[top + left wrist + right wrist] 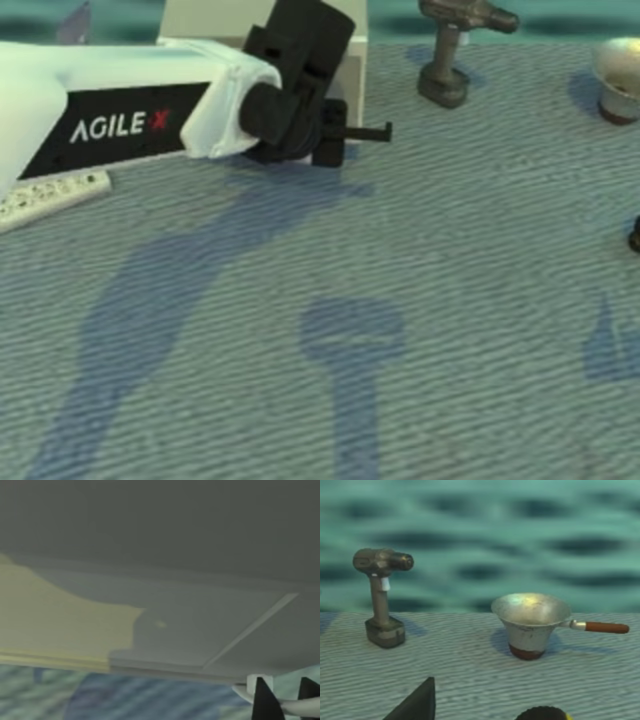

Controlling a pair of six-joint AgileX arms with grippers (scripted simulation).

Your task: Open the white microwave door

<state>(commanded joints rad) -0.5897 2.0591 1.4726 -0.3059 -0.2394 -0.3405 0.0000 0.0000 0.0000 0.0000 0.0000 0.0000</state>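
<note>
The white microwave point(190, 20) stands at the far edge of the table point(450, 300), left of centre in the top view, and most of it is hidden under the left arm point(120, 110), which reaches in from the left with its wrist over the oven's front. The left gripper point(345, 135) sits just in front of the microwave's near right corner, a thin dark finger point(370, 131) pointing to the right; whether its fingers are apart or together, I cannot tell. In the left wrist view the camera is close to the oven — a yellowish sunlit patch of its outside shows on one side, and the white microwave door point(210, 625), a pale grey-white panel with a slanted seam, fills much of the rest, with two dark fingertips point(263, 702) beside a small white piece at its edge. A flat white remote point(50, 195) with buttons lies near the table's left edge, just near of the arm. Farther right along the far edge stands a grey power drill point(448, 50), upright on its base, and well to its right a metal saucepan point(622, 75) with a reddish base — its wooden handle point(606, 627) shows in the right wrist view. The right gripper point(417, 705) shows only as a dark tip in its own wrist view, well apart from the microwave, its state impossible to tell.
</note>
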